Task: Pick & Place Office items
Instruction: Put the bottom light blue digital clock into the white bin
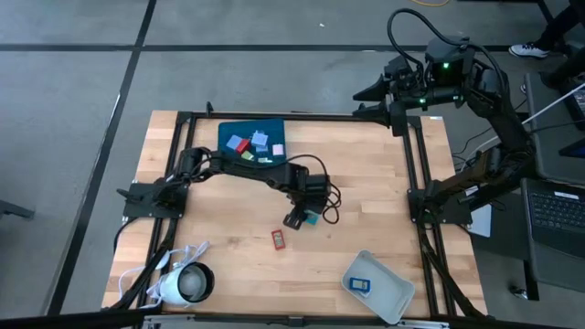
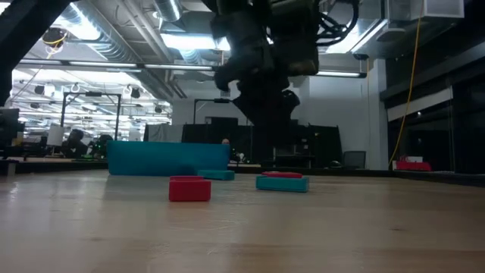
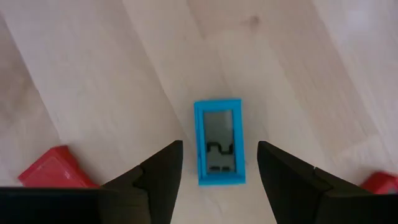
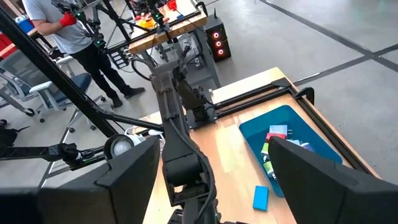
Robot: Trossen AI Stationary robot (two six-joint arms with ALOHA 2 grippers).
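A light blue block-like piece (image 3: 217, 142) lies flat on the wooden table near its middle; it also shows in the high view (image 1: 312, 217). My left gripper (image 3: 217, 152) hangs over it, pointing down and open, one finger on each side with a gap between each finger and the piece. In the high view my left gripper (image 1: 297, 219) is at the table's centre. A red piece (image 1: 280, 239) lies flat just nearer the front edge. Several more pieces lie in the teal tray (image 1: 228, 132). My right gripper (image 4: 217, 186) is open, off the table's far right corner.
A grey tray (image 1: 395, 294) holding a blue piece stands at the front right. A white round corded device (image 1: 187, 283) lies at the front left. A second red bit (image 3: 379, 182) shows beside the light blue piece. A person stands in the room beyond the table.
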